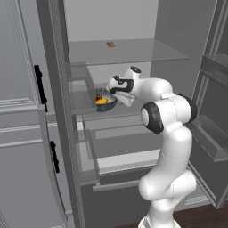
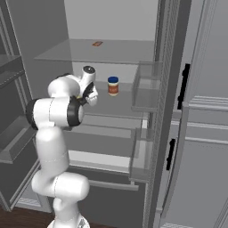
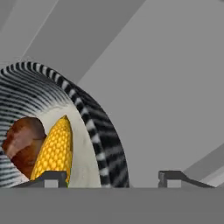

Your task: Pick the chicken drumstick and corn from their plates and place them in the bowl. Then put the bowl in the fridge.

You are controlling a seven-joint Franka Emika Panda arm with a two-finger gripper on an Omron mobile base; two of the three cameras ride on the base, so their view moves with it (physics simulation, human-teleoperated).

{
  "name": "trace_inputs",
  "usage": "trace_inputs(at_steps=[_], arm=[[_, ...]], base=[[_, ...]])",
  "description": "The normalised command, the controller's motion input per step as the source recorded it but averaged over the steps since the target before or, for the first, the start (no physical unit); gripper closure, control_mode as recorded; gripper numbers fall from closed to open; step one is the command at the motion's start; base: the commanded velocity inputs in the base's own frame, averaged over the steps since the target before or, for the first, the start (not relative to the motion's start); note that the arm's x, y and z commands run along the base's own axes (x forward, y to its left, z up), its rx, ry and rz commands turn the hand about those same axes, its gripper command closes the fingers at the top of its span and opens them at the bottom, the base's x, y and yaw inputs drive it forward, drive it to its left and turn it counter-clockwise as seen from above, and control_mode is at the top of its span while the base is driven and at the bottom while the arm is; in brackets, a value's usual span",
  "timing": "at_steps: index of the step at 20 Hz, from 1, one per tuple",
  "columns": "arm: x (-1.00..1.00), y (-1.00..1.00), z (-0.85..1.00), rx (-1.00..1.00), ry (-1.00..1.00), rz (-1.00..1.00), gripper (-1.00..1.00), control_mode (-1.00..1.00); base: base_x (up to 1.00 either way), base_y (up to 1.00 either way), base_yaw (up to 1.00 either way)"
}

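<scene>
Fridge (image 1: 133,26) open, doors swung wide to left and right, arm reaching in over the middle glass shelf (image 1: 129,111). Bowl (image 1: 106,99) on that shelf toward its left end, ribbed dark outside and pale inside showing, close by the left door's bins. Inside the bowl, corn (image 1: 102,101) lying beside the chicken drumstick (image 1: 98,96), the two touching in the hand view: corn (image 3: 54,151) to the right, chicken drumstick (image 3: 24,142) to the left against the pale wall of the bowl (image 3: 103,144). Tool (image 1: 116,94) at the bowl's right rim; in the hand view, tool (image 3: 111,179) with fingertips spread, one fingertip (image 3: 50,178) in front of the bowl's inside, the other outside past the rim, so the rim lies between them; whether gripping the wall or merely straddling it, cannot tell. Farther right on the same shelf, a small jar (image 2: 113,86) with a blue lid. On the top shelf, a small brown item (image 1: 111,44), too small to identify.
</scene>
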Motion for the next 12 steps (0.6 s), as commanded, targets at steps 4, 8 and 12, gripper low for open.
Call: trace_inputs(at_steps=[4,8,12], arm=[[-0.69,0.02,0.02,0.01,-0.15,-0.01,-1.00,-1.00],[-0.86,-0.05,0.11,0.01,-0.12,0.00,-1.00,-1.00],[-0.93,-0.35,0.65,0.00,-0.01,0.00,-1.00,-1.00]], base=[[0.00,0.00,0.00],[0.00,0.00,0.00],[0.00,0.00,0.00]])
